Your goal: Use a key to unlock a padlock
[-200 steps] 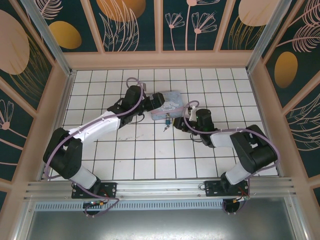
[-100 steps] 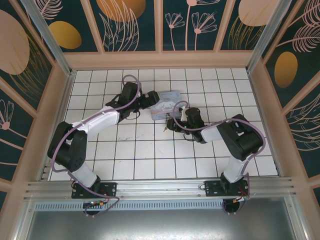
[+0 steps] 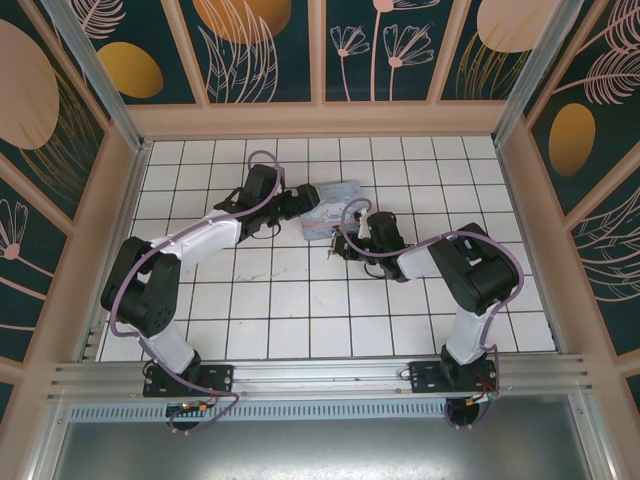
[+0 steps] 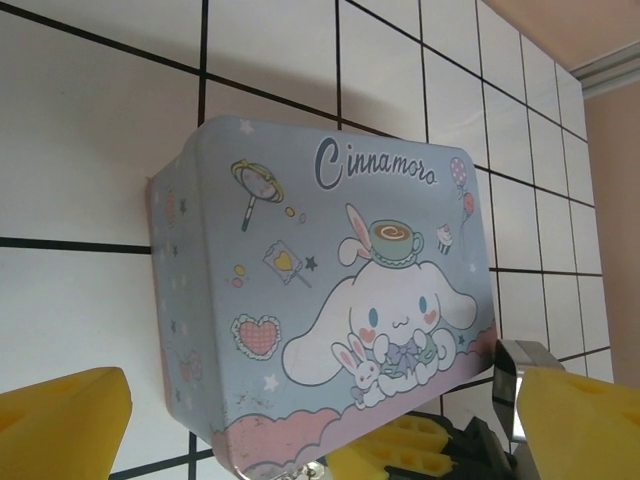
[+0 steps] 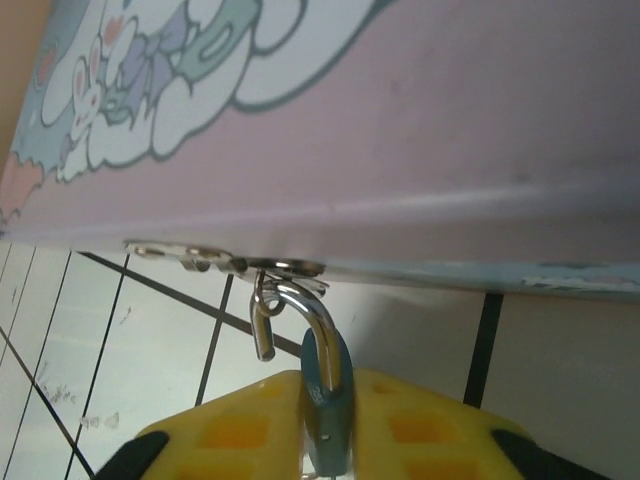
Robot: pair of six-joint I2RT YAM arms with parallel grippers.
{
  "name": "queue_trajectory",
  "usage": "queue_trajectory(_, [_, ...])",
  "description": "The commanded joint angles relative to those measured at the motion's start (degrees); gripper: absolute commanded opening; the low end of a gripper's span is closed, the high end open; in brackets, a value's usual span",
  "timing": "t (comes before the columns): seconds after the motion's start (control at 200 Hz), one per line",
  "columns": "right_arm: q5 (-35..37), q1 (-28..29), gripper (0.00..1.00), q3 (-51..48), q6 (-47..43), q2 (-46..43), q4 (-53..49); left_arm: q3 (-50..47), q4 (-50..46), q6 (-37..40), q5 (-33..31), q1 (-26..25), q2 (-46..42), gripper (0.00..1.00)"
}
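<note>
black-and-white arms [image 3: 195,243], lilac cables [image 3: 262,158], yellow finger pads [image 4: 60,420]

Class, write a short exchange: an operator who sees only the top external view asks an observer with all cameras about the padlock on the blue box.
Operator: From above, I can't make out the padlock at the right tool. Is it gripped?
Observer: Yes; the right wrist view shows its bluish body pinched between the yellow pads.
Operator: Is its shackle shut?
Observer: No; one leg ends free, outside the body.
</note>
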Motion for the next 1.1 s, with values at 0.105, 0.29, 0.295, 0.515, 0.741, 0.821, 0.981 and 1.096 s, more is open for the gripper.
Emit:
queue_trajectory(0.105, [0.7,-0.9,0.0,-2.1,-2.5,-2.2,-3.9,2.5,-0.1,1.6,0.9,0.4,2.5,0.99])
queue_trajectory(0.29, [0.4,-1.9,0.0,-2.6,-2.3,-3.8,-4.4,4.3,-4.0,5.0,-0.4,0.4,3.7,0.98])
queue_trajectory(0.295, [0.3,-2.0,0.0,-2.5,-2.2,-3.8,-4.4,4.4,-4.1,5.2,-0.6,0.4,3.7,0.98])
queue_trajectory(0.515, [-0.1,-2.1,0.0,-1.9,0.8,-4.3,-4.7,5.4,-7.8,9.0,-5.2,0.3,4.8,0.98])
queue_trajectory(0.741, [0.9,-2.1,0.0,-2.6,3.6,-5.0,-4.5,6.5,-10.6,12.2,-10.7,-1.8,5.4,0.99])
queue_trajectory(0.821, [1.0,-2.0,0.0,-3.0,4.7,-5.0,-4.2,7.0,-11.3,12.6,-12.3,-2.7,6.1,0.98])
queue_trajectory(0.981, [1.4,-2.0,0.0,-3.9,6.6,-5.3,-3.1,8.0,-12.5,13.4,-15.5,-4.6,7.5,0.98])
queue_trajectory(1.096, [1.4,-2.2,0.0,-4.5,7.7,-5.6,-2.4,8.3,-13.2,13.8,-17.4,-5.8,8.4,0.98])
